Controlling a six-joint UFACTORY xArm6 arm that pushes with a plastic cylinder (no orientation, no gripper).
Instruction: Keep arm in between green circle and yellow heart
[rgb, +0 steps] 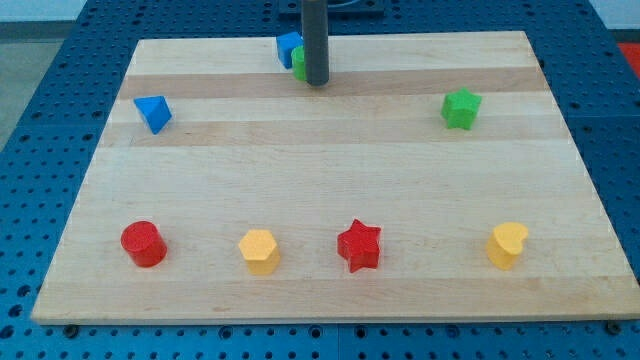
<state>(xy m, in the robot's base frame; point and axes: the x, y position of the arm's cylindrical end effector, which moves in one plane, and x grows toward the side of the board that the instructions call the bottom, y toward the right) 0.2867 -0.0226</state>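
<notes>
The green circle (298, 63) sits near the view's top edge, mostly hidden behind my rod, with only a green sliver showing. The yellow heart (507, 244) lies at the view's lower right. My tip (317, 82) rests on the board right next to the green circle, on its right and slightly below. It looks to be touching the circle. The yellow heart is far off toward the lower right of the tip.
A blue block (288, 48) sits just left of the green circle at the top. A blue block (153, 113) is at upper left, a green star (461, 108) at upper right. A red cylinder (143, 243), a yellow hexagon (259, 250) and a red star (359, 245) line the bottom.
</notes>
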